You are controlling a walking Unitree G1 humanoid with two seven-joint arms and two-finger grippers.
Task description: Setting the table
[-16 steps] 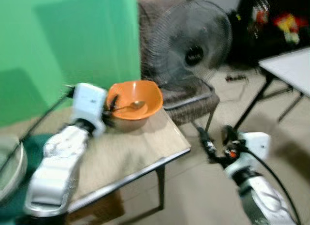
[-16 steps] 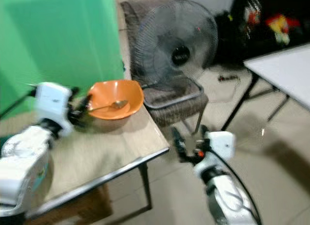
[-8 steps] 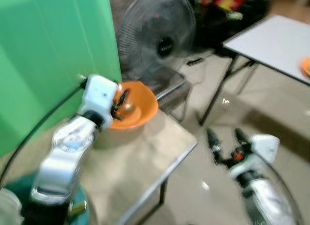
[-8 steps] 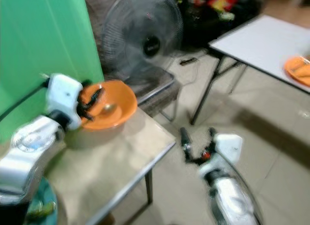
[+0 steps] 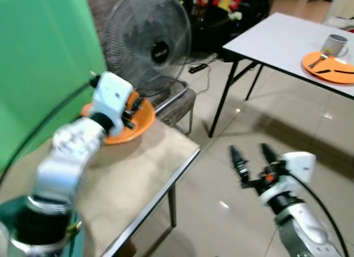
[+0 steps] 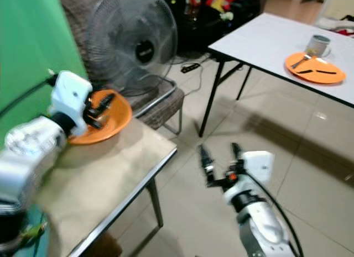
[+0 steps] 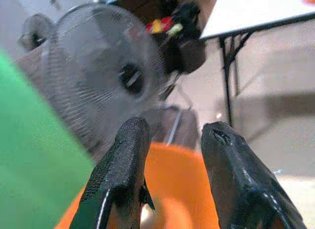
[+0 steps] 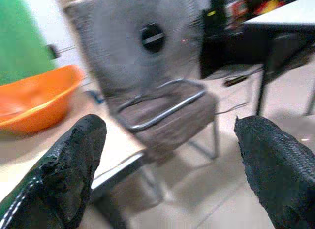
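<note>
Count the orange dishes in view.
2: an orange bowl on the wooden table at the left tool, and an orange plate on the white table. Others may be hidden.

Green wall (image 5: 38, 63) along the robot's left. Wood-grain tabletop (image 5: 138, 174) with a metal edge and dark legs set against it. Behind it, grey pedestal fan (image 5: 148, 44) in a round wire guard, standing on the seat of a brown upholstered chair (image 6: 160, 105) with a chrome tube frame. Pale glossy tiled floor (image 5: 265, 124), light glints on it. White folding table (image 6: 260, 38) on dark legs well apart to the right. Dark clutter (image 5: 232, 11) and a cable behind, blurred.
</note>
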